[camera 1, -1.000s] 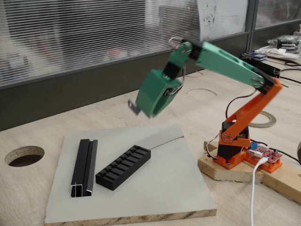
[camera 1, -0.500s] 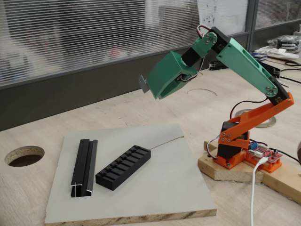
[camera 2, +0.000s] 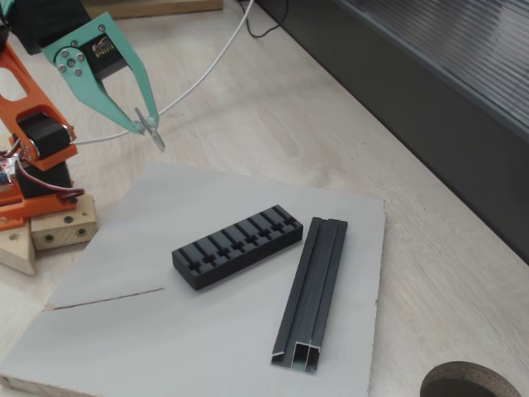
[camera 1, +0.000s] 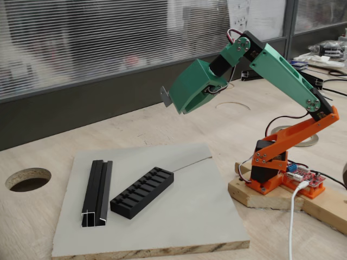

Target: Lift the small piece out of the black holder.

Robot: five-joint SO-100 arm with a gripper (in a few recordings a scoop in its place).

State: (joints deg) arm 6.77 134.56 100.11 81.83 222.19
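The tool (camera 2: 149, 122) pinches the small piece (camera 2: 154, 135) in the air, between twelve and one o'clock from the black holder (camera 2: 238, 246).

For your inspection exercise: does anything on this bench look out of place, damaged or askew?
The grey board has a crack in its surface. The small piece is pinched in the gripper, raised clear of the black holder, which lies flat on the grey board beside the grooved rail.

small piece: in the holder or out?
Out. The small piece is pinched at the tip of the gripper, held in the air well above the grey board; the black holder lies on the board.
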